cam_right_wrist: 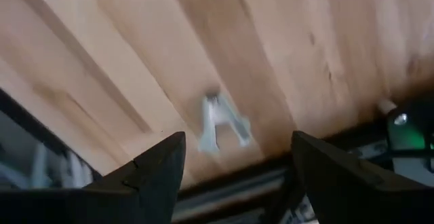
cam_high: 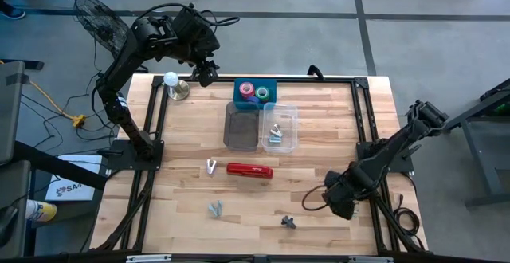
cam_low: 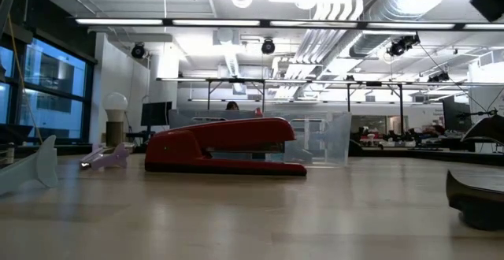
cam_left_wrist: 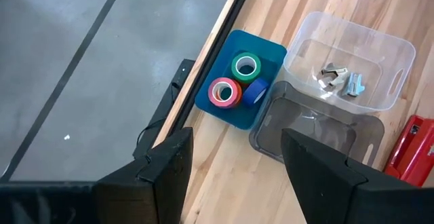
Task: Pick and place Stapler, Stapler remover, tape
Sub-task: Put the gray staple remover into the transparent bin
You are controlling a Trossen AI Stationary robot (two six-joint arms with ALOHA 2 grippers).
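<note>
**Stapler lies mid-surface, both end effectors empty**

High view: the stapler (cam_high: 249, 170) lies mid-surface, open wood around it; the left end effector (cam_high: 205, 70) hangs over the far edge, the right end effector (cam_high: 341, 205) near the front right.

Low view: the stapler's side profile.

Left wrist view: fingers spread, tape (cam_left_wrist: 225, 92) rolls in a blue bin (cam_left_wrist: 270, 52).

Right wrist view: fingers released above a staple remover (cam_right_wrist: 220, 123).

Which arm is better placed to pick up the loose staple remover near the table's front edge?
Right. The right gripper, open, hovers near the staple remover; the left gripper is over the far edge by the blue bin.
</note>
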